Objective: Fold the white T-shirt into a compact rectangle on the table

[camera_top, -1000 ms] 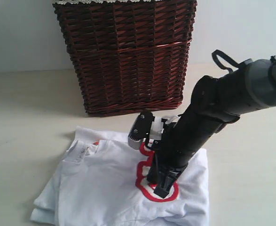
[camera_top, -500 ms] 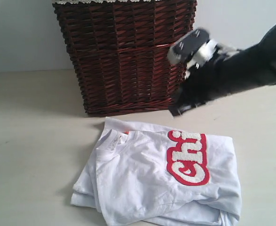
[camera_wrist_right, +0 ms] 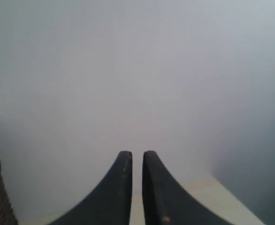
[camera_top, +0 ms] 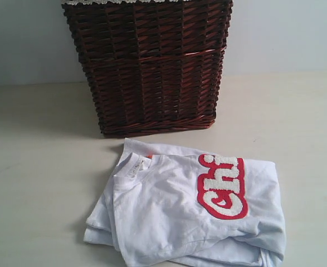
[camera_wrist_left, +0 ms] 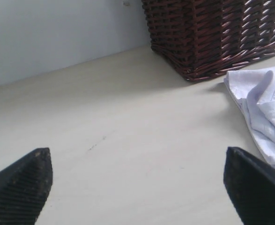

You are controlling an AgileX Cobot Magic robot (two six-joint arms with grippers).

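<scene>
The white T-shirt point(camera_top: 169, 217) lies folded in a rough rectangle on the table point(camera_top: 35, 167), in front of the basket, its red band with white lettering point(camera_top: 223, 186) facing up. One edge of the T-shirt point(camera_wrist_left: 268, 117) shows in the left wrist view. My left gripper point(camera_wrist_left: 137, 187) hovers open over bare table beside the shirt, nothing between its fingers. My right gripper point(camera_wrist_right: 137, 157) points at a plain grey wall, its fingers almost together with only a thin slit and nothing in it. Neither arm appears in the exterior view.
A dark brown wicker basket point(camera_top: 146, 67) with white lace trim stands behind the shirt against the wall; its lower corner point(camera_wrist_left: 212, 37) shows in the left wrist view. Pale table point(camera_wrist_left: 118, 122) stretches to the left and right of the shirt.
The right arm has lifted off the shirt and swung up and right out of the exterior view. The shirt has shifted right into a tidier fold. The left gripper is unchanged.
</scene>
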